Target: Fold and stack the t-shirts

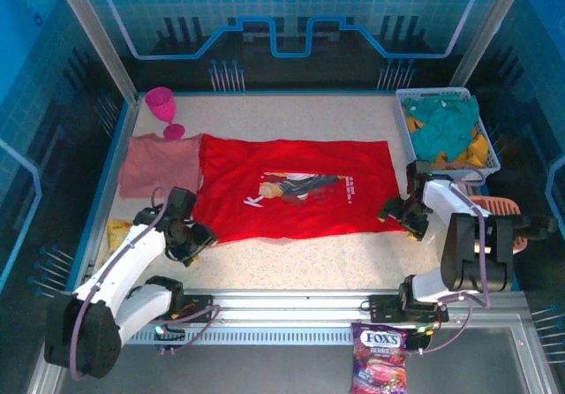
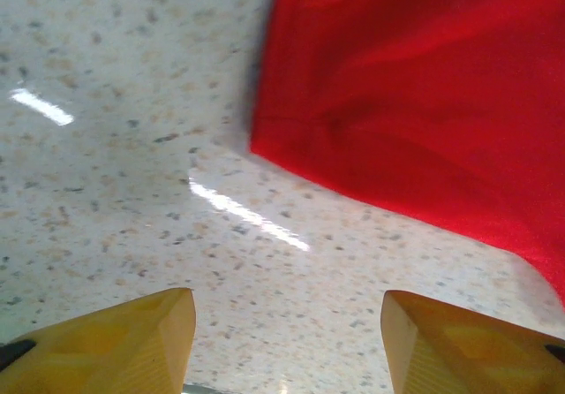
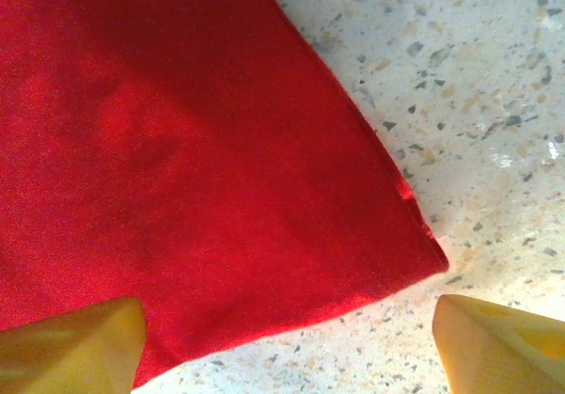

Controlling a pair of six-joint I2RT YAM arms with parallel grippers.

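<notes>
red t-shirt (image 1: 291, 191) corners | left gripper (image 2: 287, 310): just ahead | right gripper (image 3: 287, 310): between jaws

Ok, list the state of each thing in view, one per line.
red t-shirt: spread flat on the table.
pink t-shirt: folded, lying beside the red one.
pink goblet: upright.
basket: holding clothes.
left gripper: open, above bare table.
right gripper: open, over the red shirt's corner.
</notes>
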